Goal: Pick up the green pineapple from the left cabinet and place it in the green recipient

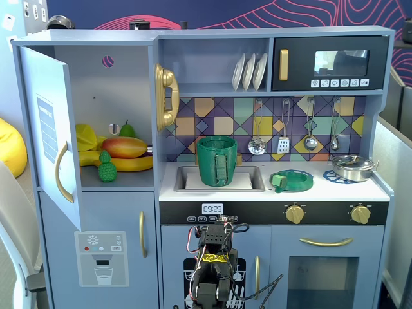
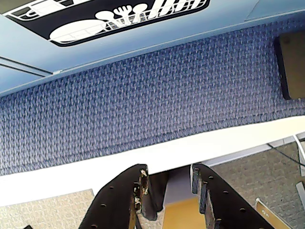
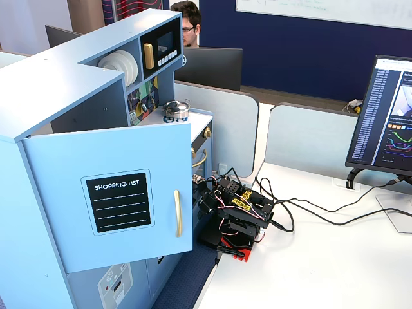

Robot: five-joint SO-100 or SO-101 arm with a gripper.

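The green pineapple [image 1: 107, 168] stands at the front of the shelf in the open left cabinet [image 1: 109, 96], just before the bananas and the red-orange mango [image 1: 124, 147]. The cabinet door [image 1: 48, 135] is swung wide open; it also shows in a fixed view [image 3: 109, 193]. The green recipient [image 1: 216, 160] stands upright in the sink, handle facing front. My arm [image 1: 215, 267] is folded low in front of the kitchen's lower doors, far below the shelf. In the wrist view my gripper [image 2: 169, 168] is open and empty, over blue carpet and the white table edge.
A smooth green pear [image 1: 127, 129] and yellow fruit sit behind the mango. A flat green dish [image 1: 291, 180] and a steel pan [image 1: 352, 167] lie on the counter right of the sink. A gold phone [image 1: 166, 96] hangs beside the cabinet. Cables [image 3: 302, 212] trail from the arm across the white table.
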